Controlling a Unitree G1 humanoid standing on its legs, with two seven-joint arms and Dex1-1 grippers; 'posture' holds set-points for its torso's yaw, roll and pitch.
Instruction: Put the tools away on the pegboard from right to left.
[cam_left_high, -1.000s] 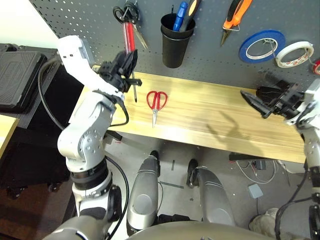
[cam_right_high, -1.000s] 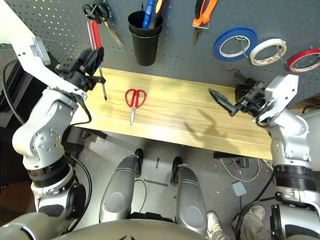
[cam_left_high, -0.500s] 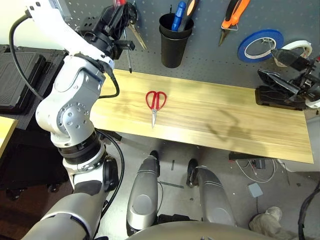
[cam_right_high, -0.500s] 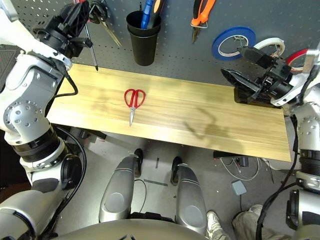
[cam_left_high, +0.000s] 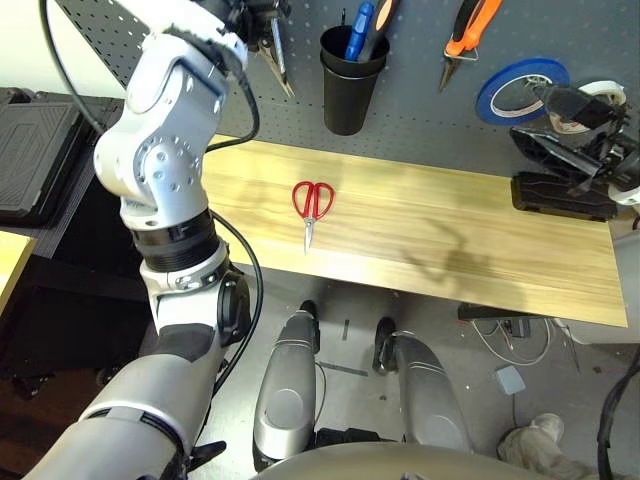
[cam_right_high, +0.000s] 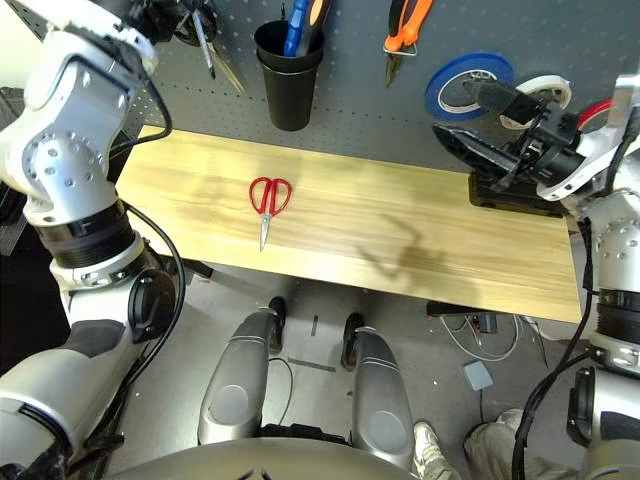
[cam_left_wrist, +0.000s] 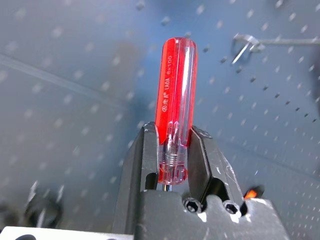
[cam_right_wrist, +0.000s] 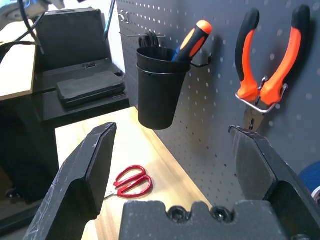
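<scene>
**Workshop corner: wooden bench, grey floor, dark cases at the side**

Long pale wooden bench (cam_left_high: 420, 230), grain running lengthwise, lit evenly from above with soft shadows across the top. Grey floor (cam_left_high: 350, 350) beneath, scuffed, strewn with pale cables (cam_left_high: 520, 345) and a small grey box (cam_left_high: 511, 381). Off the bench's left end, dark cases (cam_left_high: 35, 150) stacked low, possibly on a black stand. Corner of a second light-wood table (cam_left_high: 8, 268) at the left edge. Pale wall (cam_left_high: 40, 50) at the upper left.

Bright even lighting, soft arm shadows on the table (cam_left_high: 480, 225), blurred pegboard (cam_left_wrist: 75, 75) close up.
</scene>
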